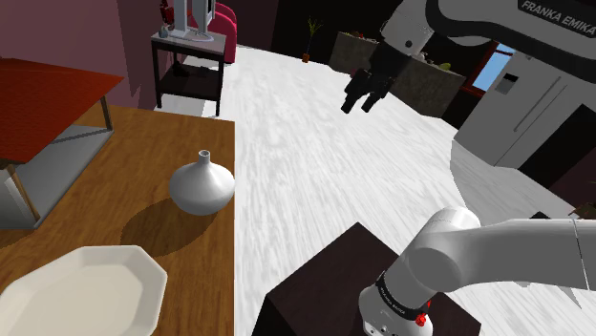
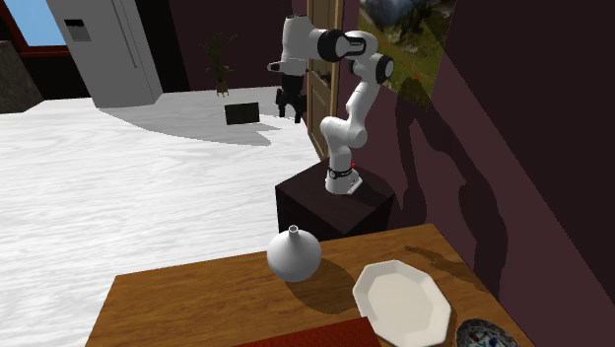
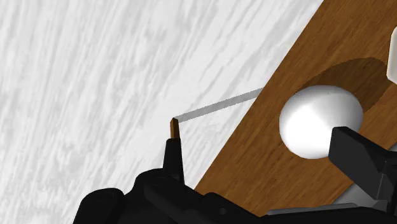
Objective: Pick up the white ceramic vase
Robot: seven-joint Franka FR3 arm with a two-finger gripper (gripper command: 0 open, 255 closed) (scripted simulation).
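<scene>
**Q:** Fingers (image 3: 356, 159), black in the wrist view's foreground: how are they set?

**A:** They are held wide apart; nothing is clasped.

**Q:** Where is the vase placed?

**A:** Vase (image 1: 202, 186): stood upright, neck up, on the table (image 1: 124, 153) near its floor-side edge. Gripper (image 1: 359, 103): hung high over the floor (image 1: 306, 172), well apart. The vase is thus found below it, toward the shoulder view's left.

**Q:** Containers?

**A:** Plate (image 1: 86, 286), near the vase, is seen bare. The vase's inside is hidden.

Shoulder view looks down past the stand (image 1: 329, 277) onto the table (image 1: 124, 181). Second exterior view faces the arm (image 2: 355, 104) across it (farther off). Wrist view overlooks the table's edge.
</scene>
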